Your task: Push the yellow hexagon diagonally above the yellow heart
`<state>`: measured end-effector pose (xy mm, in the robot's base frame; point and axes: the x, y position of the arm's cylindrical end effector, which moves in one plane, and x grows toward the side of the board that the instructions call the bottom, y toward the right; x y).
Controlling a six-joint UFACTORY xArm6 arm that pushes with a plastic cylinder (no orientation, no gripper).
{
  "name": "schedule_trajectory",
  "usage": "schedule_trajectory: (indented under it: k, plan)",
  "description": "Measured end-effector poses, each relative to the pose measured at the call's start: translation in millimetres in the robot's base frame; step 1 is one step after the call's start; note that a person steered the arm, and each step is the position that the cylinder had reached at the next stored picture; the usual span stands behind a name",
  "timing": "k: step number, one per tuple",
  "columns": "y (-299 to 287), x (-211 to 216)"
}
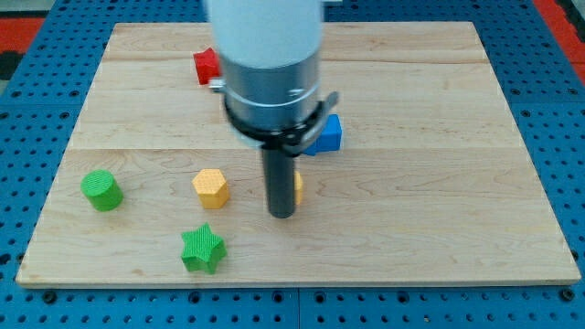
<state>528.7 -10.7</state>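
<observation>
Nearest the view's bottom edge sits the green star (202,249), close to the wooden board's (439,228) front rim with only a thin strip of wood below it. Up and to the view's left, the green cylinder (101,190) stands near the board's left edge, little room on that side. The yellow hexagon (211,186) lies just above the star, apart from it, between the cylinder and my tip (282,216); bare wood around it on all sides, widest gap toward the view's top. My tip rests on the board to the hexagon's right, near it but not touching, roughly level with its lower edge. No jaws on this rig, just the straight dark rod, so nothing is held. Right behind the rod a sliver of the yellow heart (299,186) shows at the rod's right side; mostly hidden, shape can't be made out from here, contact with the rod can't be told. Further up, the blue block (326,134) sits just right of the arm's housing, partly covered, shape unclear. Farthest, the red block (207,66) sits near the board's top edge, left of the housing, partly hidden. The whole right part of the board is open wood out to the right rim. Blue pegboard (37,110) surrounds the board.
</observation>
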Motion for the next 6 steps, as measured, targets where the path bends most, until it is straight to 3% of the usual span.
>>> schedule_trajectory:
  k: [2,3,6]
  plan:
    - [-147,17]
    - [-183,5]
    - [-48,-24]
